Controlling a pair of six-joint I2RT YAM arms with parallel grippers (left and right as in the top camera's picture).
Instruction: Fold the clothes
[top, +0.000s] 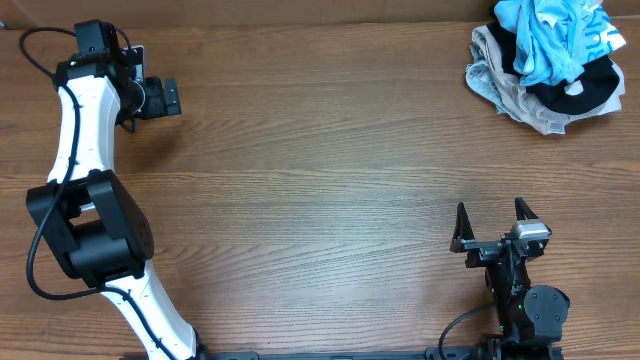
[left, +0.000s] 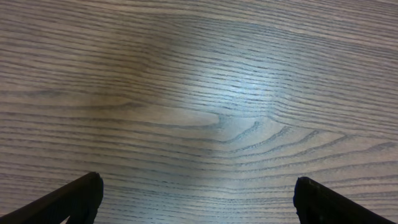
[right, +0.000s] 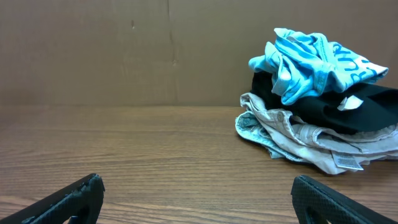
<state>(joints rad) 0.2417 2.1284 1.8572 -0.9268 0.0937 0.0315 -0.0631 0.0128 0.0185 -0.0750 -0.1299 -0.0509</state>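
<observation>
A heap of clothes (top: 548, 62) lies at the table's far right corner: a light blue garment on top, a black one under it, a beige one at the bottom. It also shows in the right wrist view (right: 320, 106), far ahead and to the right. My right gripper (top: 492, 218) is open and empty near the front edge, well short of the heap; its fingertips frame bare wood (right: 198, 186). My left gripper (top: 172, 96) is open and empty at the far left, over bare wood (left: 198, 190).
The wooden table (top: 320, 180) spans the whole view. A brown wall (right: 124, 50) stands behind its far edge. The left arm's white links (top: 80, 130) stretch along the left side, with black cables beside them.
</observation>
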